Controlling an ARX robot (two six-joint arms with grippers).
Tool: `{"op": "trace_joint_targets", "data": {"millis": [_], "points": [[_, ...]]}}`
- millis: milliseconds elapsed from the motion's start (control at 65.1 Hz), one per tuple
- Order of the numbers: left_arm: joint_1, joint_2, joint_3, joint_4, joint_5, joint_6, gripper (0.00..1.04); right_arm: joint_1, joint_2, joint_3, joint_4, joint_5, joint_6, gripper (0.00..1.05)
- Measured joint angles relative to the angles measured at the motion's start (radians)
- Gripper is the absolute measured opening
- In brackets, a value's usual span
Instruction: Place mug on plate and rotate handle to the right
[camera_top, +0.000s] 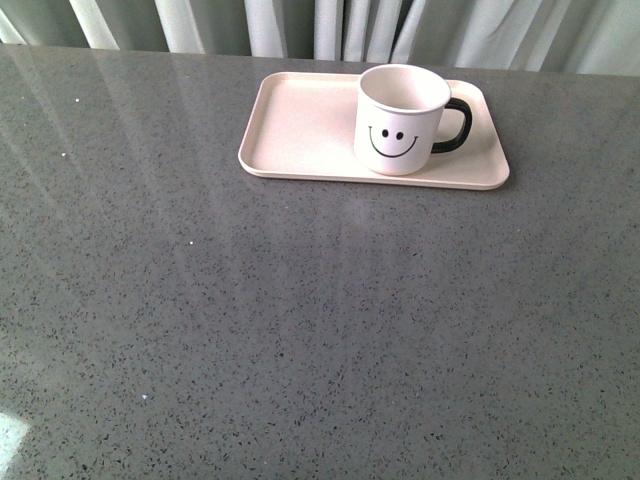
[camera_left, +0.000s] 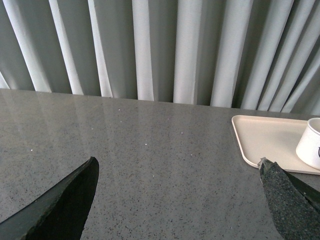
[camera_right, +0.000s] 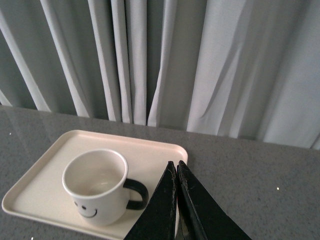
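- The mug (camera_top: 400, 120) stands upright on the plate (camera_top: 290, 130), in its right half, and the plate lies at the far side of the grey table (camera_top: 300, 330) near the curtain (camera_top: 330, 25).
- The handle (camera_top: 455, 127) points to the right in the front view, and the smiley face looks toward the robot.
- The left gripper (camera_left: 177, 172) is wide open and holds nothing; it hangs over bare table, to the left of the plate and apart from it.
- The right gripper (camera_right: 177, 170) has its fingers pressed together with nothing between them; it hangs to the right of the mug, near the handle but not touching it.
- I judge that both parts of the task look done: the mug is on the plate and the handle is turned right.
- The next move probably asks only that the arms draw away without bumping the handle, because a small push could turn the mug again.
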Motion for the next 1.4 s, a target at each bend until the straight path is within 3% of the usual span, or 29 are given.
{"op": "trace_joint_targets", "data": {"millis": [721,1397], "points": [[0.000,0.000,0.000,0.000,0.000,0.000,0.96,-0.003,-0.405,-0.395,-0.014,-0.003,0.000,0.02],[0.000,0.000,0.000,0.000,0.000,0.000,0.96,-0.003,-0.900,-0.462,-0.424,-0.003,0.000,0.02]]}}
